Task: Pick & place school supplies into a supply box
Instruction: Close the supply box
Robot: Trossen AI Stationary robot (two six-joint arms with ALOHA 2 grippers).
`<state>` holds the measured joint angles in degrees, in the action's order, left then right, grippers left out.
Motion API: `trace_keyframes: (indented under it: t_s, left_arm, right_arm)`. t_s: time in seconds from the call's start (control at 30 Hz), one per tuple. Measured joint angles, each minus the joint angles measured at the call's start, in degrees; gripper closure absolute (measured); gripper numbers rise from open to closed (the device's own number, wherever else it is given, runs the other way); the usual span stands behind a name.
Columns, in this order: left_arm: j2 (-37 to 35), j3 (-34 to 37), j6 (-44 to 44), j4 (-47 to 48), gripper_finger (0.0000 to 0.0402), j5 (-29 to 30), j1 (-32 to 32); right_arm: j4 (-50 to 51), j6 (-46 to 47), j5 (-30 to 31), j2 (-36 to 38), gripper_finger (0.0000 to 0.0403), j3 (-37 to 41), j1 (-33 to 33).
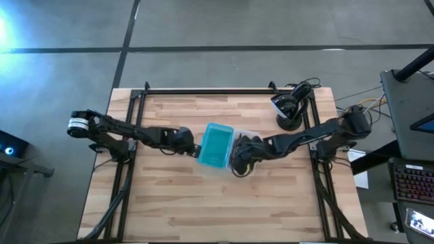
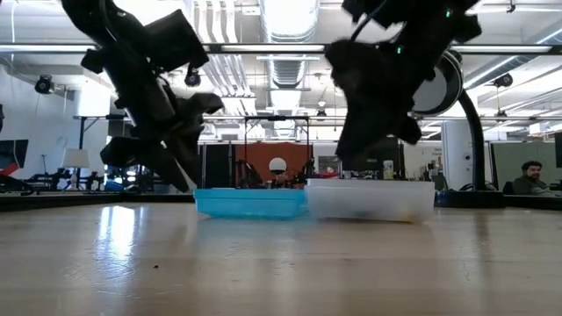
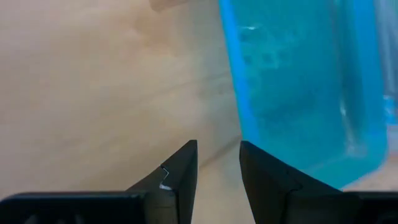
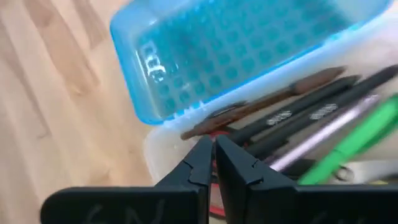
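Observation:
The clear supply box (image 4: 186, 155) stands mid-table and holds pens and pencils (image 4: 298, 118): brown, black, purple and green. Something red (image 4: 214, 168) shows beneath them. The teal lid (image 1: 215, 146) lies open-side-up along the box's left long side, with its edge over the box rim (image 4: 205, 102). My right gripper (image 4: 213, 146) is shut and hangs over the box's near end (image 1: 239, 163). My left gripper (image 3: 217, 165) is open by a narrow gap. It sits low beside the lid's left long edge (image 3: 239, 118), on the table's left side (image 1: 192, 144). My right gripper's shut fingertips (image 4: 202, 155) point down over the box's end, by the pen tips; whether they touch anything I cannot tell. My left gripper has one finger (image 3: 267, 174) close against the lid's corner (image 3: 323, 171); whether it touches I cannot tell.
A black desk lamp with cables (image 1: 290, 112) sits at the far right of the wooden table (image 1: 169, 203). Bare wood stretches across the near half. Black frame rails (image 1: 129, 169) run along both sides. A person (image 2: 527, 177) sits in the room behind.

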<state>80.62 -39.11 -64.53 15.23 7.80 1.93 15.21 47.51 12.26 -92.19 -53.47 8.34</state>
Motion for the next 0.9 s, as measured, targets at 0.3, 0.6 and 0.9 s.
trace_keyframes:
  t_s: [0.3, 0.6, 0.9]
  left_arm:
    - [2.01, 7.61, -0.66, -11.82, 0.0298, 2.21, 1.57]
    - [9.72, 7.28, 2.21, -18.56, 0.0298, -0.56, 2.41]
    - [15.12, -0.21, 9.95, -17.58, 0.0298, -2.29, 2.5]
  right_arm:
    - [14.53, 1.48, 4.67, 5.23, 0.039, 0.55, -0.1]
    - [11.05, 0.73, 2.46, -1.71, 0.039, 0.57, -0.17]
    - [11.07, -0.31, 2.3, -4.74, 0.039, 0.63, -0.9]
